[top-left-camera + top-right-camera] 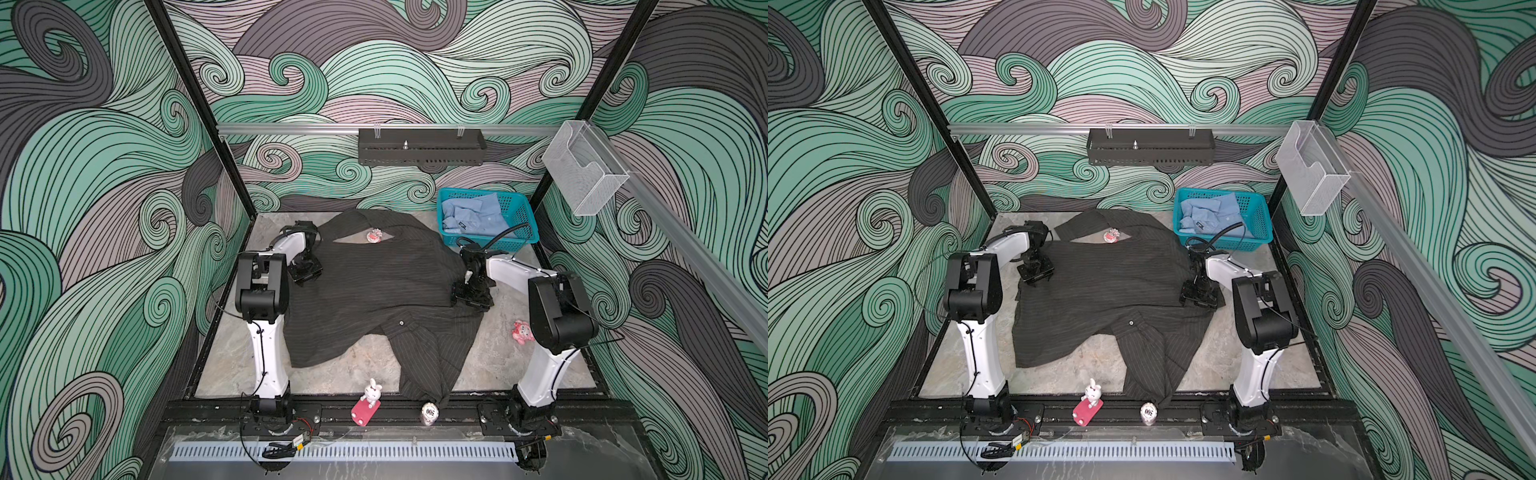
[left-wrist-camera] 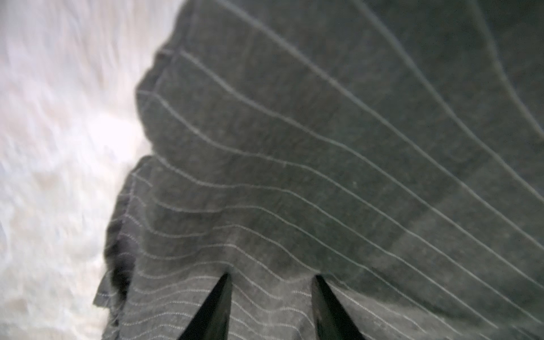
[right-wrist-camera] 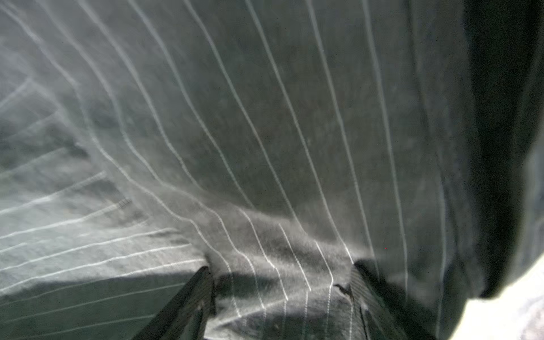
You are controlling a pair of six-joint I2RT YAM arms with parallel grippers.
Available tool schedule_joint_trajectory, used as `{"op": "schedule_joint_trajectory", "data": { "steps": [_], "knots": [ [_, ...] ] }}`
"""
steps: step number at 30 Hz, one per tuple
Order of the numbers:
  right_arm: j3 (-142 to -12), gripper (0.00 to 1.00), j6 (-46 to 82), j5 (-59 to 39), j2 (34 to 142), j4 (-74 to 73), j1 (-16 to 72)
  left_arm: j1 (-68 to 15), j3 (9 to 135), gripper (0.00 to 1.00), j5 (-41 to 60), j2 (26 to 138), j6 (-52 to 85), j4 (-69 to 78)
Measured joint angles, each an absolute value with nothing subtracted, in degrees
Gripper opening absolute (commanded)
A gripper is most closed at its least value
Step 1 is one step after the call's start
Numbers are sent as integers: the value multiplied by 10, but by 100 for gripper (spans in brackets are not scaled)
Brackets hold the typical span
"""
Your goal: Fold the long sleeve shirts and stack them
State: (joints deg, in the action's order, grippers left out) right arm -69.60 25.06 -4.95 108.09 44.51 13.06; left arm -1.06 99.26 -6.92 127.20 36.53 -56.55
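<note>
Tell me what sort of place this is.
Likely a robot test cell, not a home: two arms bolted to a black rail, walls papered in a swirl print, and a marble-look table fenced by a metal frame.

Two shirts: pinstriped shirt (image 1: 374, 286), blue shirt (image 1: 473, 216); one basket (image 1: 519, 216); three figurines (image 1: 372, 392).
</note>
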Motion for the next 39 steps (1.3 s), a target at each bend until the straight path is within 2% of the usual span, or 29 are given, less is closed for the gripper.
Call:
{"op": "schedule_joint_trajectory", "data": {
  "steps": [8,12,16,19,22,25,31,39],
  "knots": [
    [-780,74,215,-45,1138,429,138,15,1187,50,-63,1380,330,-639],
    [-793,78,200,-43,1138,427,141,17,1198,57,-54,1382,315,-654],
    [-780,81,201,-30,1081,442,152,16,1105,61,-44,1306,311,-645],
    [-750,82,210,-25,1003,459,161,11,998,60,-27,1185,313,-632],
    [-709,80,225,-31,937,469,166,-1,895,59,0,1055,317,-605],
    [-669,75,243,-44,916,470,166,-11,804,58,22,987,324,-577],
    [-614,72,288,-92,955,446,167,-14,660,56,60,1024,346,-530],
    [-570,71,342,-98,983,438,169,9,627,57,78,1039,370,-529]
  ]
}}
